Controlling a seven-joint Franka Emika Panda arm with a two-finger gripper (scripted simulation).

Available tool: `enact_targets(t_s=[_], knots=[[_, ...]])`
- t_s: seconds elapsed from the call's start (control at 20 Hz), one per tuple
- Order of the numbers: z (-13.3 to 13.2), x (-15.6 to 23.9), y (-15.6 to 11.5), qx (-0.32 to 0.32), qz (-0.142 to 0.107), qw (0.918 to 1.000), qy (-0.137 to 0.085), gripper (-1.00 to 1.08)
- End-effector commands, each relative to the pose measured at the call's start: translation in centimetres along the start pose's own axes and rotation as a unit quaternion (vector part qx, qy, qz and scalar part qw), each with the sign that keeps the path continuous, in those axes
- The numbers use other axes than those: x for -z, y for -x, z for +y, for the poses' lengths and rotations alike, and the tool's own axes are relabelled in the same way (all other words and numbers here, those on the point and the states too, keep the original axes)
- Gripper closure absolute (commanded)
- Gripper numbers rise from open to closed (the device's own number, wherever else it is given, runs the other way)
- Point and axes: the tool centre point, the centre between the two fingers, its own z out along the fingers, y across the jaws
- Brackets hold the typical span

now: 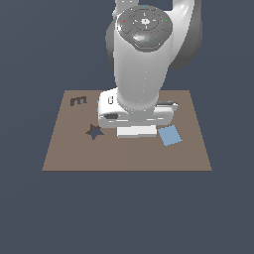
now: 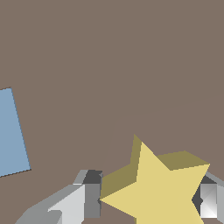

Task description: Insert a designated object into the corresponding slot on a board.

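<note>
In the wrist view, the yellow star sits between my two fingers, the left one touching a point and the right one at the notch between two points. My gripper is shut on the star just above the brown board. In the exterior view the arm's hand hangs low over the middle of the board and hides the star and the fingertips. The dark star-shaped slot lies on the board a short way toward the exterior view's left of the hand, uncovered.
A blue square lies flat on the board just on the exterior view's right of the hand, and shows in the wrist view as well. A dark E-shaped cutout sits near the board's far left corner.
</note>
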Motion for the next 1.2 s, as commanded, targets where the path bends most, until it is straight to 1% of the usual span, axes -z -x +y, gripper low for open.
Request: enact_targets(t_s=[0.0,0.1,0.25,0.4,0.55,0.7,0.85,1.0,1.15], knots=[[0.4,0.1,0.6,0.049,0.000,0.9988,0.000,1.08],[0.7,0.1,1.1,0.088,0.000,0.9962,0.000,1.08],[1.2,0.1,1.8,0.145,0.000,0.9895,0.000,1.08],[1.8,0.2,2.4,0.201,0.001,0.9797,0.000,1.08],[2.5,0.2,2.9,0.255,0.001,0.9669,0.000,1.08],[3.2,0.3,3.4,0.308,0.001,0.9512,0.000,1.08],[4.0,0.3,3.7,0.360,0.001,0.9329,0.000,1.08],[4.8,0.4,4.0,0.410,0.001,0.9119,0.000,1.08],[5.7,0.4,4.2,0.459,0.001,0.8884,0.000,1.08]])
